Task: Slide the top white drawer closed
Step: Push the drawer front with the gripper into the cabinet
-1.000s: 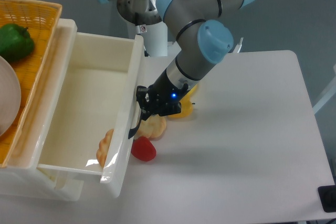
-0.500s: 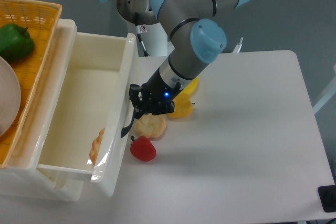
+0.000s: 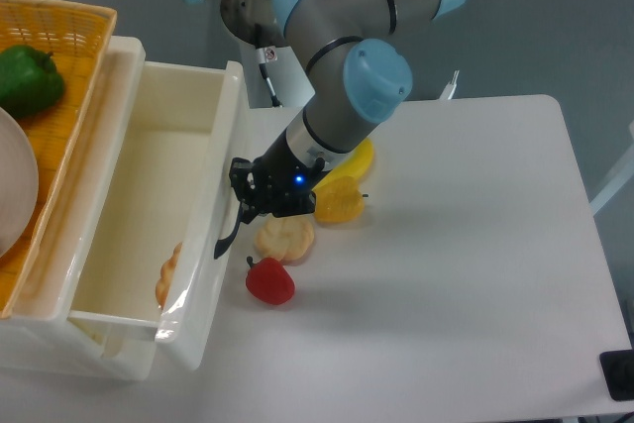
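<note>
Partly done, by the look of it: at far left the orange basket (image 3: 59,27) sits on top of the cabinet with a green pepper (image 3: 28,78) in it, and beside it the top drawer (image 3: 149,215) juts out from the cabinet toward the table, its white tray open to view with a pale pastry-like item (image 3: 168,274) lying near the front wall. The drawer is out by most of its depth, so the bulk of the travel looks left to do. The gripper's black finger (image 3: 227,237) curves at the front face, and the gripper (image 3: 248,207) is right at that face; its fingers appear drawn close together, though whether they pinch the front or merely press it I cannot tell. Just right of the drawer front lie a bread roll (image 3: 284,238) and a red pepper (image 3: 269,281), close to it but out of its inward path. Further right, a yellow pepper (image 3: 340,203) sits on the table (image 3: 475,245).
</note>
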You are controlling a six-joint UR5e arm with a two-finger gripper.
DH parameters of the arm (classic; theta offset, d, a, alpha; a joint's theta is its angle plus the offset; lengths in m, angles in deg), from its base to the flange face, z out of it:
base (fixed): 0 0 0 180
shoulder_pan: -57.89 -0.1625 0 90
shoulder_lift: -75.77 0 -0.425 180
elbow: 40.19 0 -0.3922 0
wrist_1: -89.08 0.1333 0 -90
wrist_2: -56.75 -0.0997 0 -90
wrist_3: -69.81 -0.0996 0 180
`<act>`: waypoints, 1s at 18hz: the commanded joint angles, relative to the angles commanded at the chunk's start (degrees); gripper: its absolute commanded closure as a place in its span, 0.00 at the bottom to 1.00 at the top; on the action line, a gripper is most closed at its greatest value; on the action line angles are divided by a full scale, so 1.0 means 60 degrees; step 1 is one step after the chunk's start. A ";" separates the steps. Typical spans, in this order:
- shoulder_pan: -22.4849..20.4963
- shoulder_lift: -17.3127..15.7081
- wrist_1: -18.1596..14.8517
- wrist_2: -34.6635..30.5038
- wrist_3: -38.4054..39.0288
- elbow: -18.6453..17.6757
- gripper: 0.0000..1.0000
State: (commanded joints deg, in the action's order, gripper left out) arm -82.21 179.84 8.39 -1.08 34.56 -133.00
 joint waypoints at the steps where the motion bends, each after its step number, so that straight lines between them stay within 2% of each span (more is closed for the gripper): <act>1: 0.0058 0.0000 0.0000 0.0000 0.0015 0.0000 0.89; 18: 0.1436 0.0014 0.0059 -0.0073 0.0821 0.0015 0.89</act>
State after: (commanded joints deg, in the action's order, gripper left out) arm -73.60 179.92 8.74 -1.52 39.48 -132.91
